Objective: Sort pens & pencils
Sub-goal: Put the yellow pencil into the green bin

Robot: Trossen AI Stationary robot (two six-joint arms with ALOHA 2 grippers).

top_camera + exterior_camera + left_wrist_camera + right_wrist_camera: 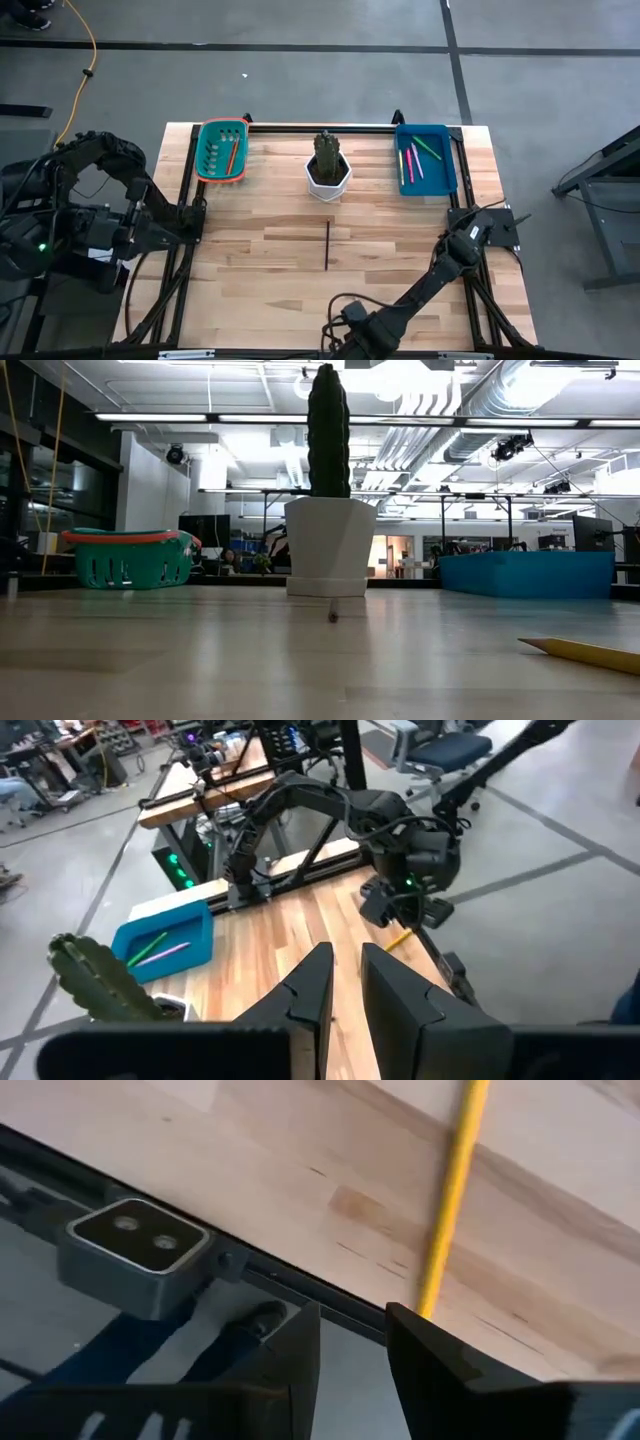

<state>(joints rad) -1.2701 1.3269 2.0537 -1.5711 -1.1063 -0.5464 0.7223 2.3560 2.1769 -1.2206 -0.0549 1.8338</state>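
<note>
So, quick status on the pen/pencil sort. The pens [412, 160], pink and green ones, are lying in the blue tray [437, 178] at the far right corner of the bench [250, 285]. One orange pencil [232, 156] sits in the teal basket [204, 168] at the far left corner. I figure the pencils are what's left to do.

Two strays that I can see: a dark pencil [327, 246] lying flat mid-bench, just my side of the cactus pot [328, 178], and a yellow pencil [455, 1190] over by the near edge of the bench.

My right end effector [352, 1315] is moving low at that near edge. Its fingers stand part open with nothing between them. The near end of the yellow pencil runs right up to them, but I can't tell whether it touches one. So I'd call this the approach for the yellow pencil, with no grip made.

My left end effector [345, 955] hangs off the left side of the bench, fingers at a narrow gap, empty, just waiting.

Next move, as I see it: line the right fingers across the yellow shaft, come down flat to the wood and pinch. It's thin and will probably roll, and it's close to the edge. After that it's a long carry across to the basket, so a handoff to the left arm might be easier.
</note>
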